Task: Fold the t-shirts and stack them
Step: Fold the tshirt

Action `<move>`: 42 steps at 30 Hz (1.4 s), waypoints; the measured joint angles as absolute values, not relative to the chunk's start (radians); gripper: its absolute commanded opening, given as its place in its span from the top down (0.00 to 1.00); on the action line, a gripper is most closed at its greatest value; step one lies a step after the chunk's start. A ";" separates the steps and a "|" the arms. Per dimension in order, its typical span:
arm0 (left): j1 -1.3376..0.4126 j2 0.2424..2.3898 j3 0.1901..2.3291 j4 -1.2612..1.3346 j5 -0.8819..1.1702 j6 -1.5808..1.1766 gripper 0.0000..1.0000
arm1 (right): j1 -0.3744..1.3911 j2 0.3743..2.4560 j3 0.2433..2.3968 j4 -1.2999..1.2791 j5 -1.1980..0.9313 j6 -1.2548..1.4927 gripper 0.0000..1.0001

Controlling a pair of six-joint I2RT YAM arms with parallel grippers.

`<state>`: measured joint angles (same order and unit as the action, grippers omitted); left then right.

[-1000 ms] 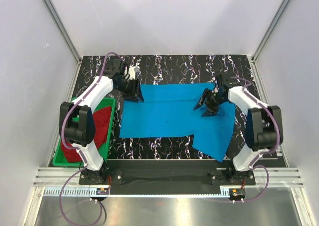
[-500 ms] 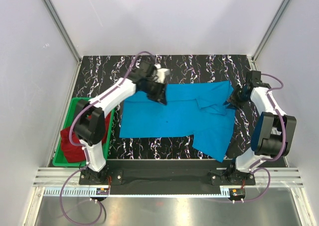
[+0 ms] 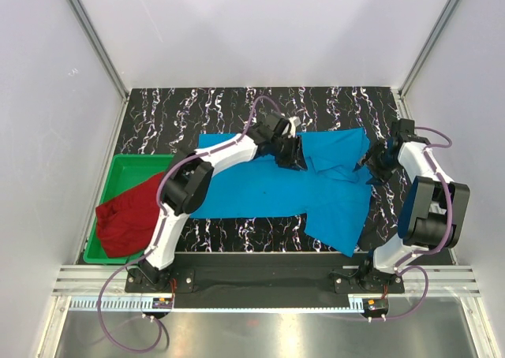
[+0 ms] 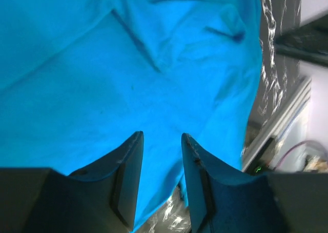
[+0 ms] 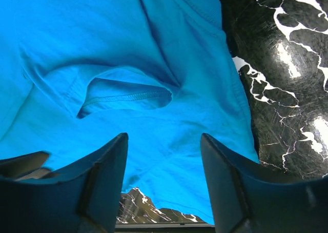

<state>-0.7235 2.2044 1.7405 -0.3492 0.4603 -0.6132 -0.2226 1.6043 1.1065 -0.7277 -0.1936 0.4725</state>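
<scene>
Lab test cell: white panels (image 3: 260,27), aluminium frame (image 3: 91,35), marbled table (image 3: 331,106).

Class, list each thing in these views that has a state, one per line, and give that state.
blue t-shirt: spread flat, right end rumpled
red t-shirt: bunched, spilling over the bin's edge
green bin: upright, holding the red t-shirt
left claw: open, over the blue t-shirt
right claw: open, over the blue t-shirt
</scene>
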 measured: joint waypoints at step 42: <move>-0.761 2.468 1.883 -0.185 0.389 -1.281 0.74 | -0.223 1.666 1.054 -0.700 -0.174 0.448 0.41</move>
<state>-0.7609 2.4680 1.8828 -0.1848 0.3893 -1.2812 -0.2226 1.6657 1.0542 -0.7002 -0.1738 0.4480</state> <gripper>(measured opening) 0.288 0.633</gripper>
